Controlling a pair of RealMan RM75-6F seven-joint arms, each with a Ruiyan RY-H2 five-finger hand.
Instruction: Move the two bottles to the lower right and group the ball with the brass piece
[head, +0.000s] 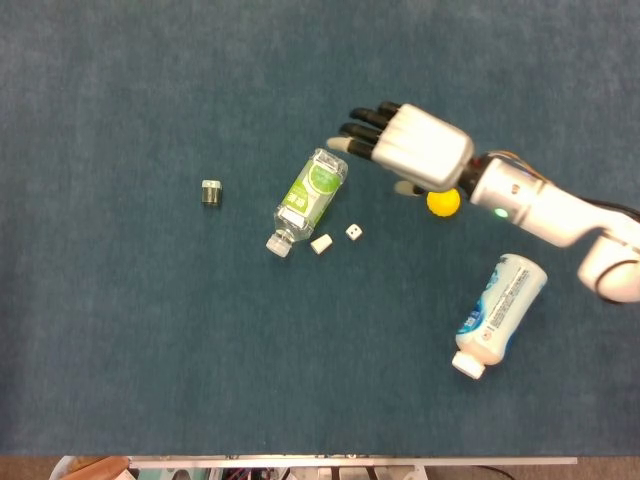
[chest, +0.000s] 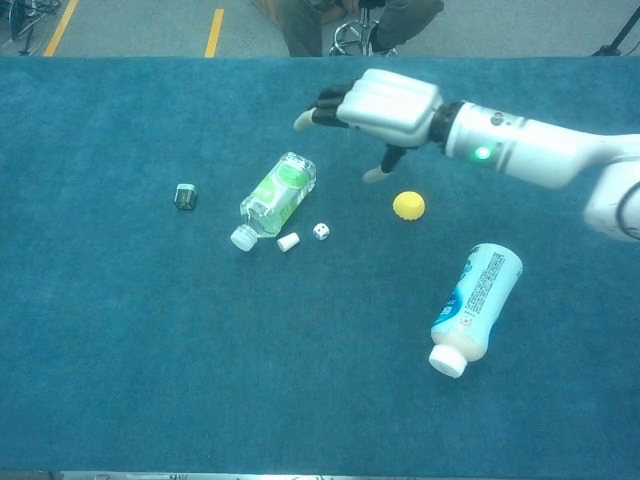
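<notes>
A clear bottle with a green label (head: 309, 197) (chest: 275, 194) lies on its side near the table's middle, cap toward the near left. A white bottle with a blue label (head: 500, 313) (chest: 476, 305) lies at the lower right. The yellow ball (head: 444, 202) (chest: 408, 206) sits between them, partly covered by my wrist in the head view. The small brass piece (head: 211, 193) (chest: 185, 196) stands far left. My right hand (head: 405, 147) (chest: 375, 106) hovers open, fingers spread, just right of the green-label bottle's base, holding nothing. No left hand shows.
A small white cap-like piece (head: 321, 244) (chest: 288, 242) and a white die (head: 354, 232) (chest: 321, 231) lie just right of the green-label bottle's neck. The blue cloth (head: 120, 350) covers the table; its front edge runs along the bottom.
</notes>
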